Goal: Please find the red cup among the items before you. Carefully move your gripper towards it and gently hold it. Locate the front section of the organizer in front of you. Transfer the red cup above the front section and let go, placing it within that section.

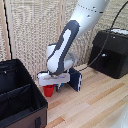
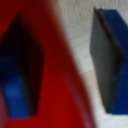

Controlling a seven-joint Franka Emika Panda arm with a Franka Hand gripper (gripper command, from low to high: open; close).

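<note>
The red cup [image 1: 48, 92] stands on the wooden table just beside the organizer [image 1: 10, 75], a black bin at the exterior view's left. My gripper [image 1: 53, 87] hangs directly over the cup with its blue-tipped fingers down around the rim. In the wrist view the cup [image 2: 75, 112] fills the frame as a blurred red wall between the fingers of the gripper [image 2: 62, 75]. One finger sits inside the cup's dark mouth. The other finger [image 2: 107, 65] stands apart from the wall, with bare wood showing in the gap. The front section [image 1: 17, 106] lies between the divider and the wall with the clasp.
A black boxy appliance [image 1: 112, 52] stands at the back on the exterior view's right, with a cable running up in front of it. A dark blue block [image 1: 76, 80] sits close to the gripper on that side. A slatted screen closes off the back.
</note>
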